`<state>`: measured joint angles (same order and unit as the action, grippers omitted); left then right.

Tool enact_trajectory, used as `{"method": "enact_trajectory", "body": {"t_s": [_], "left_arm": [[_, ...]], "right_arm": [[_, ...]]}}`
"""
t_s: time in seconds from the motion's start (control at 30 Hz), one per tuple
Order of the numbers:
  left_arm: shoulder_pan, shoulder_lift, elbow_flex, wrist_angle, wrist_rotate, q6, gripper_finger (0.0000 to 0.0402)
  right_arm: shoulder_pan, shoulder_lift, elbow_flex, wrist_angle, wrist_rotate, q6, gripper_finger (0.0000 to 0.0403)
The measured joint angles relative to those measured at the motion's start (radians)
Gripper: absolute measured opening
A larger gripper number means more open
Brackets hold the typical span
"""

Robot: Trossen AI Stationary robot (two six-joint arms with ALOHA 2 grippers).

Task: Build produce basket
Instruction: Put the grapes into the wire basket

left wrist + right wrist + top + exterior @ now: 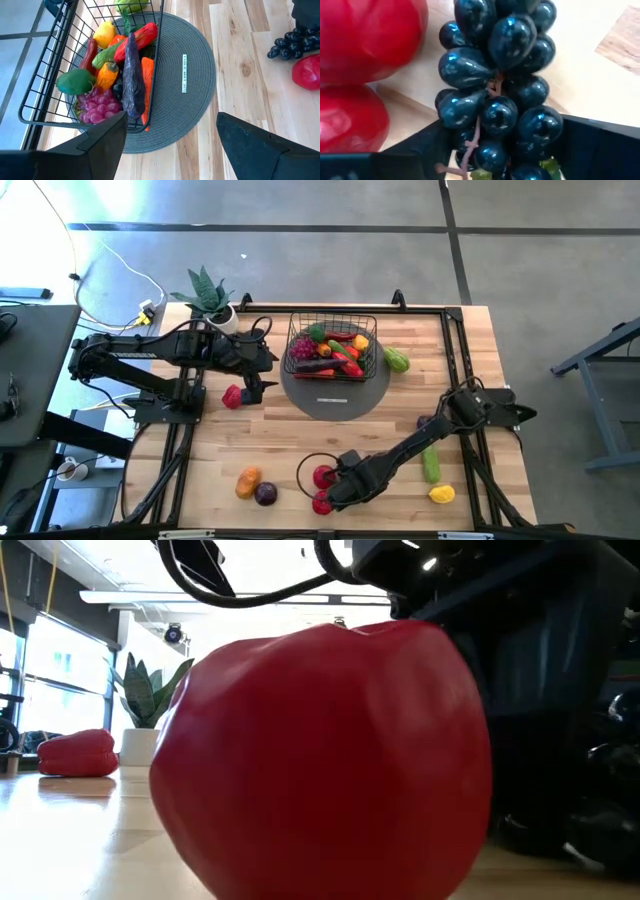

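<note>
1. Two arms are over the table. The right gripper is low at the bottom centre of the high view, and the left gripper sits left of centre beside the basket.
2. The right gripper's wrist view is filled by a bunch of dark grapes, which lies between its two dark fingers. The jaws are partly closed around the bunch, and still closing; they don't have hold of it yet.
3. Two red fruits sit just beside the grapes on the left of that wrist view. In the low view one of them, a big red apple, blocks most of the frame.
4. The left gripper's jaws stand wide open and hold nothing. Its fingers frame the grey round mat and the near wall of the basket.
5. The basket rests on the mat, upper centre in the high view, already loaded with produce: a purple aubergine, pink grapes, a yellow piece, green and orange pieces.
6. Loose produce still lies on the wood:
   - a red pepper at left of centre
   - a green piece touching the mat's right edge
   - a cucumber and a lemon at lower right
   - an orange and a dark purple fruit at lower left
7. A potted plant stands at the upper left of the table.
</note>
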<state>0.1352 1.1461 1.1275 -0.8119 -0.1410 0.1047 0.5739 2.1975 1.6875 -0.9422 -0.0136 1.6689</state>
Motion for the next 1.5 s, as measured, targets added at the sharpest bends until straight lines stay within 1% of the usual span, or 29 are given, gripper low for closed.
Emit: {"method": "enact_trajectory", "body": {"t_s": [0.07, 0.3, 0.37, 0.43, 0.6, 0.8, 1.13, 1.3, 1.5], "left_arm": [[0.000, 0.000, 0.000, 0.000, 0.000, 0.000, 0.0296], [0.000, 0.000, 0.000, 0.000, 0.000, 0.001, 0.0296], [0.000, 0.000, 0.000, 0.000, 0.000, 0.001, 0.0296], [0.000, 0.000, 0.000, 0.000, 0.000, 0.002, 0.0296], [0.000, 0.000, 0.000, 0.000, 0.000, 0.002, 0.0296], [0.000, 0.000, 0.000, 0.000, 0.000, 0.002, 0.0296], [0.000, 0.000, 0.000, 0.000, 0.000, 0.003, 0.0296], [0.000, 0.000, 0.000, 0.000, 0.000, 0.003, 0.0296], [0.000, 0.000, 0.000, 0.000, 0.000, 0.003, 0.0296]], "right_arm": [[0.000, 0.000, 0.001, -0.002, 0.004, 0.000, 0.0223], [0.001, -0.003, 0.003, -0.043, 0.004, 0.045, 0.0088], [0.001, -0.004, 0.004, -0.050, 0.004, 0.061, 0.0062], [0.001, -0.004, 0.004, -0.054, 0.004, 0.062, 0.0046], [0.001, 0.001, 0.038, -0.103, 0.024, 0.060, 0.0036], [-0.006, 0.004, 0.106, -0.256, 0.086, 0.107, 0.0036], [-0.037, 0.003, 0.227, -0.419, 0.174, 0.122, 0.0036], [-0.060, 0.003, 0.272, -0.493, 0.205, 0.085, 0.0036], [-0.092, 0.002, 0.307, -0.561, 0.270, 0.029, 0.0036]]}}
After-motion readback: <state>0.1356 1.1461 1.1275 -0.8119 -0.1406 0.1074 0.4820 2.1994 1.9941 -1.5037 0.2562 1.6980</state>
